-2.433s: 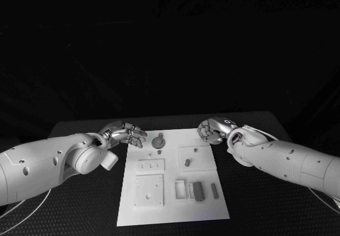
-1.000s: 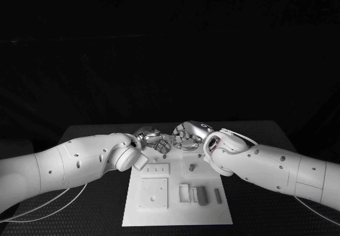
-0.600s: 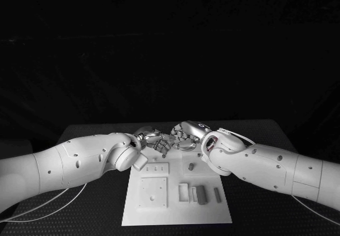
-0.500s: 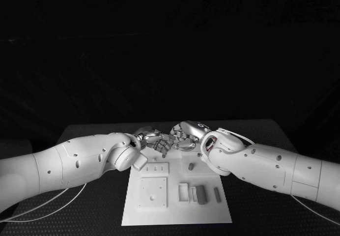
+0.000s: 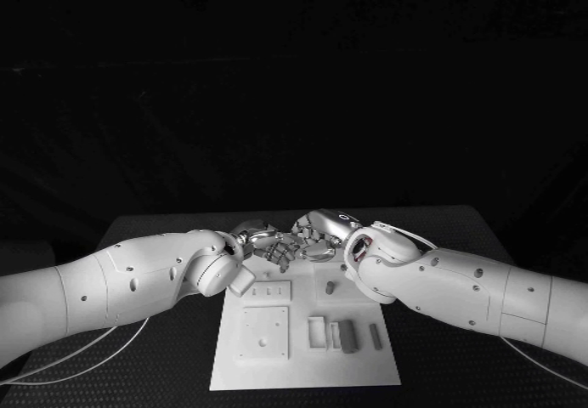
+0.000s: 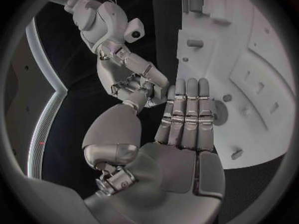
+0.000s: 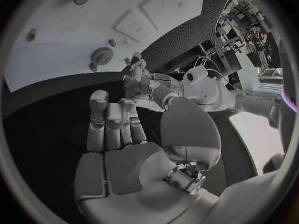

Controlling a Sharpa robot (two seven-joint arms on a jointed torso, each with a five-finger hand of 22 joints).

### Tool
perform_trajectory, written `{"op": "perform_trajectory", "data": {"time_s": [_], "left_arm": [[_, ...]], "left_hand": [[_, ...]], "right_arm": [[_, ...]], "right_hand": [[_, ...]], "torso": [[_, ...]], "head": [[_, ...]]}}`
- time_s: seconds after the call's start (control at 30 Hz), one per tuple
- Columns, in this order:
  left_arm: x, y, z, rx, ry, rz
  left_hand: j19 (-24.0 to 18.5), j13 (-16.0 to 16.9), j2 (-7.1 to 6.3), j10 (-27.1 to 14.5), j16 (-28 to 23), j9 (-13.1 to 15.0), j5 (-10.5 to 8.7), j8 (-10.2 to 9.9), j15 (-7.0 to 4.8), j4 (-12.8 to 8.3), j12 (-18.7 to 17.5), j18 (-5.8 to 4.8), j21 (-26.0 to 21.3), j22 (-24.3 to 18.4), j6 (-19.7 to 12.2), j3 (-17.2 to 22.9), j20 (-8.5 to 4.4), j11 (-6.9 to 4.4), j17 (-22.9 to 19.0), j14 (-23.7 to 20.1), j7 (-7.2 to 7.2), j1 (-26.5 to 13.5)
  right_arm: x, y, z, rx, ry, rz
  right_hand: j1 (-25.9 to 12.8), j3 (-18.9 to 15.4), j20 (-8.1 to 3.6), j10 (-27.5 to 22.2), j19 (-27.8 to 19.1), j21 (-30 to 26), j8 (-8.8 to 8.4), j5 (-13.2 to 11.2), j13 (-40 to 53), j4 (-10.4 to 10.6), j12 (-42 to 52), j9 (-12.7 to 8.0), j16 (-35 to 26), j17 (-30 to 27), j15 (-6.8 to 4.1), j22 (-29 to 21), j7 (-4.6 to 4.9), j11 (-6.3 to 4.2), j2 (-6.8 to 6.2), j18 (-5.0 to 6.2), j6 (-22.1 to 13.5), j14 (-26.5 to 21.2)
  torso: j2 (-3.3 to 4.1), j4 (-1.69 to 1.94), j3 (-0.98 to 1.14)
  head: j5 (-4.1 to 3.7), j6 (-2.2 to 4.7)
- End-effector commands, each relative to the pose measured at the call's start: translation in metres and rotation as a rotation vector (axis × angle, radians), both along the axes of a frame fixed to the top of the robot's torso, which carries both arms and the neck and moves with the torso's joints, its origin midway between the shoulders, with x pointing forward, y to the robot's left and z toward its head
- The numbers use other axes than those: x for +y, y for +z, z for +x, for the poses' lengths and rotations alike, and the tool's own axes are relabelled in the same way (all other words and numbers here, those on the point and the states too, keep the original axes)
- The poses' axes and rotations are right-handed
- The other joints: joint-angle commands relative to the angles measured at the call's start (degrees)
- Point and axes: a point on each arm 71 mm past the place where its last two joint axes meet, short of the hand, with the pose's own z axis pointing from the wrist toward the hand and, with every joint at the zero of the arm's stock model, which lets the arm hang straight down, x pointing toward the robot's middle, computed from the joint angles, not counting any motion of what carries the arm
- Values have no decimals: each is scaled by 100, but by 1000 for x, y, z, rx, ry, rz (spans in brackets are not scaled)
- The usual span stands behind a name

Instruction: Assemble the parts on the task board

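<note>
Now both hands are met fingertip to fingertip over the far end of the board (image 5: 307, 357); left hand (image 5: 268, 244) and right hand (image 5: 316, 235) are empty, fingers apart. Parts (image 5: 344, 335) are left near.

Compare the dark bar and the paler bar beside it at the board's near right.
The dark bar is wider and darker; the paler bar is slimmer and lighter. The dark bar lies beside a white block; the paler bar nearer the task board's right edge. Both lie flat, lengthwise, untouched.
</note>
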Motion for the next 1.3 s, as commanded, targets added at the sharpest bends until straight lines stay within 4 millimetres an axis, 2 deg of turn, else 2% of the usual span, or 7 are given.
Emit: {"op": "perform_trajectory", "data": {"time_s": [0.03,0.13,0.3,1.1,1.2,1.23,1.3], "left_arm": [[-6,2,-2,-5,-35,-18],[-5,2,-2,-7,-35,-15],[-3,2,-1,-8,-37,-8],[-3,2,-2,-15,-44,-2],[-2,2,-1,-26,-32,8],[1,3,0,-42,-16,26],[3,3,1,-47,0,41]], "left_hand": [[17,11,122,40,-40,-10,-22,-8,14,-85,1,6,-40,12,44,12,-12,4,15,35,5,50],[26,21,252,77,-52,-11,-22,-1,13,-162,5,3,-45,21,81,82,-15,-9,29,39,-13,155],[45,51,377,183,-61,-3,-22,33,10,-189,34,-9,-53,38,193,293,-16,-50,56,65,-70,321],[82,119,466,336,-53,33,-19,98,-26,-203,61,-36,-60,97,383,512,-48,-124,147,148,-177,378],[86,131,476,360,-47,43,-13,109,-35,-213,70,-41,-60,106,408,534,-53,-135,159,169,-191,400],[86,144,485,387,-40,53,-2,119,-45,-218,80,-49,-58,118,433,550,-59,-147,170,191,-198,415],[63,176,476,431,-37,78,34,133,-67,-224,91,-85,-9,218,490,553,-87,-170,201,218,-217,436]], "right_arm": [[0,-3,0,8,11,-22],[-1,-4,0,9,6,-26],[-5,-5,2,9,-1,-31],[-4,-7,2,30,11,-31],[-6,-8,3,46,6,-17],[-8,-8,4,49,0,-6],[-11,-8,5,47,1,4]], "right_hand": [[58,-1,-25,24,7,-1,3,-6,-8,42,-3,197,-4,-6,-45,86,106,-18,20,167,585,15],[58,-1,-25,24,7,-1,3,-6,-8,43,-2,198,-4,-6,-45,86,106,-19,20,167,585,15],[60,0,-26,24,7,-1,3,-6,-8,44,-2,200,-4,-5,-45,86,106,-19,20,167,585,15],[58,-4,-29,8,-7,-11,-15,-7,-6,55,-9,208,-17,-7,-45,87,111,-15,-22,167,559,3],[33,8,-7,-118,-92,-83,-245,-2,-10,98,-68,125,-88,-26,23,70,231,86,-136,167,186,-88],[5,11,21,-223,-170,-143,-437,-1,-12,131,-110,47,-144,-40,120,57,344,197,-242,167,-139,-169],[4,32,84,-389,-310,-247,-621,-5,-22,180,-172,-30,-242,-71,269,36,497,340,-350,162,-462,-312]], "torso": [[4,0,1],[3,1,0],[5,0,0],[10,1,1],[9,1,1],[10,1,2],[9,-2,3]], "head": [[-3,-11],[-1,-17],[1,-23],[-8,-54],[-5,-57],[-2,-61],[3,-67]]}}
